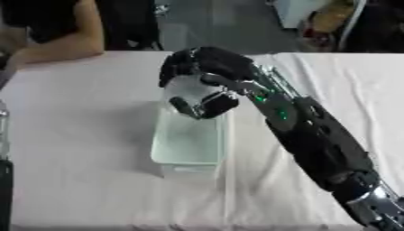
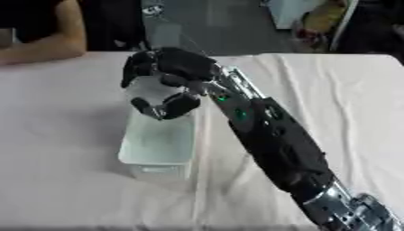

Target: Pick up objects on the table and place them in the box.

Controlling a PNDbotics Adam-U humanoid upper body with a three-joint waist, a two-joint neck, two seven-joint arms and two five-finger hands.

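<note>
Right hand (image 1: 207, 72) sits over the 12 o'clock end of the clear rectangular plastic box (image 1: 189, 146), fingers (image 1: 207, 107) curled round a pale, whitish rounded object (image 1: 189, 90) held above the box. Box stands mid-table on the white-clothed table (image 1: 79, 135).

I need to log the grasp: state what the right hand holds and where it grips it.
The right hand has its fingers and thumb curled round a pale, whitish object, gripping its sides from the right over the far end of the clear box. What the object is cannot be told.
</note>
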